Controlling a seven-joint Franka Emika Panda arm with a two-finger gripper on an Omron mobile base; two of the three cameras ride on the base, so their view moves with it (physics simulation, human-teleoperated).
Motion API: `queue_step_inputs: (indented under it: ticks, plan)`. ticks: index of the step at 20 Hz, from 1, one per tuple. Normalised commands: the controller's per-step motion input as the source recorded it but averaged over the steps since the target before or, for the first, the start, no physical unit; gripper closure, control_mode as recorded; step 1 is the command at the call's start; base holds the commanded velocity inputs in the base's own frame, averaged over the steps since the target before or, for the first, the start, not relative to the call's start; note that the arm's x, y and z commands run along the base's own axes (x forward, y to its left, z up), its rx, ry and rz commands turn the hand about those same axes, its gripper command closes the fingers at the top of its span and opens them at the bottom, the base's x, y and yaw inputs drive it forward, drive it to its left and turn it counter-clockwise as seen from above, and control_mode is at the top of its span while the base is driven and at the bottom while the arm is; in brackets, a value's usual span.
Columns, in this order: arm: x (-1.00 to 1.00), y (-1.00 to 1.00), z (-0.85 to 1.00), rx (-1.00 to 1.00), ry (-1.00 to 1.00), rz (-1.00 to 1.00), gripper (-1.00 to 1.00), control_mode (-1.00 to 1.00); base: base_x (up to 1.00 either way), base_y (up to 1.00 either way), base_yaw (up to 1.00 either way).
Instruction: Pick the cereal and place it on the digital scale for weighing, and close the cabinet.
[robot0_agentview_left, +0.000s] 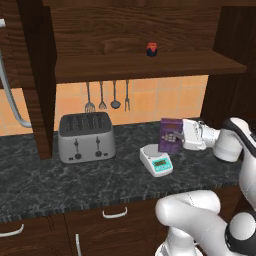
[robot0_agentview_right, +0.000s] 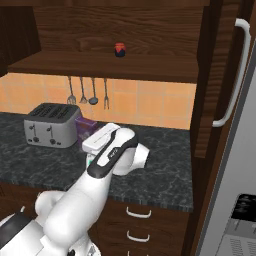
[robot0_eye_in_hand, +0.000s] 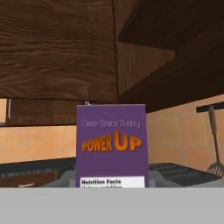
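Cereal (robot0_agentview_left: 170, 135) held above digital scale (robot0_agentview_left: 156, 159)
Gripper (robot0_agentview_left: 176, 136) jaws clamp the box; cabinet (robot0_agentview_left: 140, 65) open.

Cereal box (robot0_agentview_left: 170, 135) is held upright in the gripper (robot0_agentview_left: 179, 136), just above and behind the scale (robot0_agentview_left: 156, 160); the platform below is left bare. Toaster (robot0_agentview_left: 86, 136) is set well off to the gripper's left, with open counter (robot0_agentview_left: 60, 185) between. Overhead, room is capped by the cabinet shelf (robot0_agentview_left: 145, 66); a small jar (robot0_agentview_left: 152, 49) is perched there.
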Motion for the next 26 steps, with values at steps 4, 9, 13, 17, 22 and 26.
queue_step_inputs:
  ticks: [4,9,13,17,22,26]
  plan:
    - [0.26,0.01,-0.28,-0.01,-0.06,0.0,1.0,-1.0,0.0,0.0,0.0]
    - [0.29,0.0,-0.18,0.0,-0.08,0.0,1.0,-1.0,0.0,0.0,0.0]
    - [0.19,0.02,-0.14,0.0,-0.01,0.0,1.0,-1.0,0.0,0.0,0.0]
    - [0.11,0.08,-0.18,0.0,0.0,0.0,1.0,-1.0,0.0,0.0,0.0]
    - [0.16,0.09,-0.27,0.0,0.0,0.0,1.0,-1.0,0.0,0.0,0.0]
    - [0.29,0.03,-0.12,0.0,0.0,0.0,1.0,-1.0,0.0,0.0,0.0]
